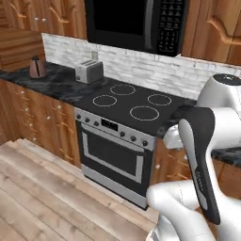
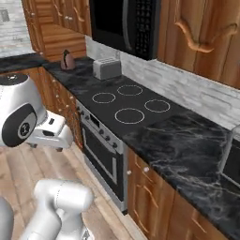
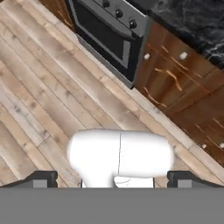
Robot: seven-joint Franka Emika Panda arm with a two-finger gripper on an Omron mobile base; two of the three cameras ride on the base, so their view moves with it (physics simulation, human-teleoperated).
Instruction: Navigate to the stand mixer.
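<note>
The stand mixer is out of view. In the hand view my gripper [image 3: 113,178] is open: its two dark fingertips [image 3: 43,178] stand far apart at the bottom, with nothing between them. It hangs over the wooden floor [image 3: 39,100] and looks down at the oven front [image 3: 103,35] and a lower cabinet [image 3: 175,78]. In the right base view the white hand [image 2: 49,132] hangs in front of the lower cabinets, left of the stove.
A black cooktop [image 1: 129,104] with an oven [image 1: 113,157] sits in the black marble counter [image 2: 187,145]. A toaster [image 1: 89,71] and a small brown kettle-shaped item [image 1: 37,67] stand to its left. A microwave [image 1: 136,21] hangs above. A pale glassy object [image 2: 232,154] is cut by the right edge.
</note>
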